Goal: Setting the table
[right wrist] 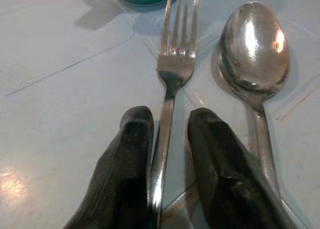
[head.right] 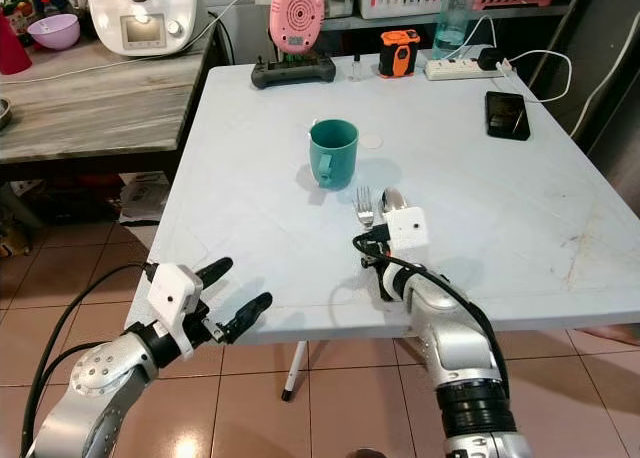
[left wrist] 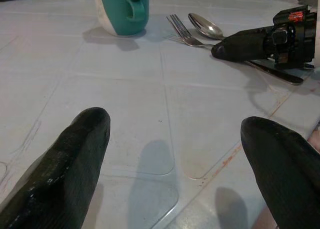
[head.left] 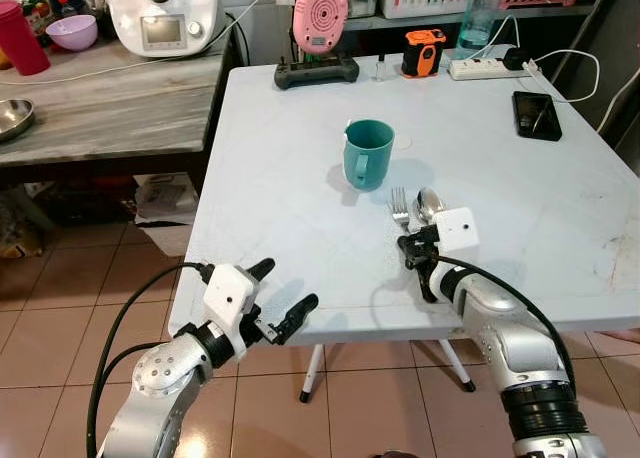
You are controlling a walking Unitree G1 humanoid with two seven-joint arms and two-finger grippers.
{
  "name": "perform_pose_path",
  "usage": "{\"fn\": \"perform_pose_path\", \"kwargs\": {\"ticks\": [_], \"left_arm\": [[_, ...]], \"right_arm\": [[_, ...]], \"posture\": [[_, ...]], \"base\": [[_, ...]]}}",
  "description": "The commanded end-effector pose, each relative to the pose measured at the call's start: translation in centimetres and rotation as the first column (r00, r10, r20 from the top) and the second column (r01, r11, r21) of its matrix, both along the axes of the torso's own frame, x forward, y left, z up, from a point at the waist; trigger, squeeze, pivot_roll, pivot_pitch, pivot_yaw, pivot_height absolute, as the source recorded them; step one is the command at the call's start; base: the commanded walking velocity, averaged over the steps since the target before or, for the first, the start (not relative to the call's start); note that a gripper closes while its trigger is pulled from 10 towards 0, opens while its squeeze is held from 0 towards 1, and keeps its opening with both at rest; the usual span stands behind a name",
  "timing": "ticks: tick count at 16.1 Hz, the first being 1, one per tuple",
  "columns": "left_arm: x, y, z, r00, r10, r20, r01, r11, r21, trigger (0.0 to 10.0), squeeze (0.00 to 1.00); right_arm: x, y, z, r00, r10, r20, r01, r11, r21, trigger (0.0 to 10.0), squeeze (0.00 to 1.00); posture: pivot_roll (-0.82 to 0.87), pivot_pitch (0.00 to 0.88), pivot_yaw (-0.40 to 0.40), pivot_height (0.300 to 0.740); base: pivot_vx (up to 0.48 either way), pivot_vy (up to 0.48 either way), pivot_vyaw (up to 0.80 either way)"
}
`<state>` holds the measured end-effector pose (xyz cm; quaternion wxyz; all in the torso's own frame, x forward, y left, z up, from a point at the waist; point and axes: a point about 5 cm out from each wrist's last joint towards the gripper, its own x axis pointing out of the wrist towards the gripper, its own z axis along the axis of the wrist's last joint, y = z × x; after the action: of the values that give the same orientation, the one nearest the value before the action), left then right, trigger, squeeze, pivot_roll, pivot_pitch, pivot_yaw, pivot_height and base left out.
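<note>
Right wrist view, right gripper (right wrist: 167, 139) fingers astride fork (right wrist: 172, 64) handle, grip unclear, spoon (right wrist: 254, 49) handle cut off, left gripper (head.left: 285, 298) fingers spread

Bright, even indoor light, soft shadows, glare on the spoon (right wrist: 254, 44), sharp focus

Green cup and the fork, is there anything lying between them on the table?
No. In the left eye view only bare table separates the green cup from the fork; the spoon lies beside the fork, away from the gap.
</note>
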<state>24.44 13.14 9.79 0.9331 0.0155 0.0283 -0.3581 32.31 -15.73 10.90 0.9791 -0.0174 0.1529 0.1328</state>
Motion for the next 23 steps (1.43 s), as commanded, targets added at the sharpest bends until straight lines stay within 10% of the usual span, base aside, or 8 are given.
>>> {"fn": "perform_pose_path", "kwargs": {"ticks": [1,7,16,17,18,23], "left_arm": [[0.0,0.1,0.3,1.0,0.003,0.006,-0.003,1.0,0.004,10.0,0.0],[0.0,0.4,0.7,0.999,0.046,0.016,-0.046,0.999,0.011,10.0,0.0],[2.0,1.7,1.1,0.97,0.244,0.004,-0.242,0.966,-0.09,10.0,0.0],[2.0,1.6,1.1,0.971,0.24,0.004,-0.239,0.967,-0.092,10.0,0.0],[2.1,1.6,1.1,0.971,0.238,0.002,-0.236,0.967,-0.095,10.0,0.0],[2.5,1.5,1.2,0.97,0.245,-0.003,-0.244,0.963,-0.113,10.0,0.0]], "right_arm": [[-0.3,-0.2,-1.5,0.997,-0.011,-0.081,0.011,1.0,0.009,0.0,0.0],[-0.4,0.0,-0.8,0.998,-0.029,-0.054,0.033,0.995,0.089,0.0,0.0],[-2.8,1.2,4.1,0.957,-0.122,0.262,0.081,0.983,0.163,0.0,0.0],[-3.1,1.1,4.1,0.954,-0.13,0.269,0.086,0.982,0.168,7.6,0.0],[-3.3,0.8,4.2,0.95,-0.157,0.269,0.109,0.976,0.186,10.0,0.0],[-3.8,0.5,4.6,0.94,-0.19,0.285,0.136,0.971,0.197,10.0,0.0]], "posture": [[-0.2,0.104,0.063,0.74],[-0.19,0.107,0.064,0.74],[-0.2,0.098,0.058,0.74],[-0.21,0.097,0.058,0.74],[-0.21,0.097,0.058,0.74],[-0.21,0.096,0.068,0.74]], "base": [[0.0,0.0,0.0],[0.0,0.0,0.0],[0.0,0.0,0.0],[0.0,0.0,0.0],[0.0,0.285,0.0],[0.0,0.377,-0.24]]}}
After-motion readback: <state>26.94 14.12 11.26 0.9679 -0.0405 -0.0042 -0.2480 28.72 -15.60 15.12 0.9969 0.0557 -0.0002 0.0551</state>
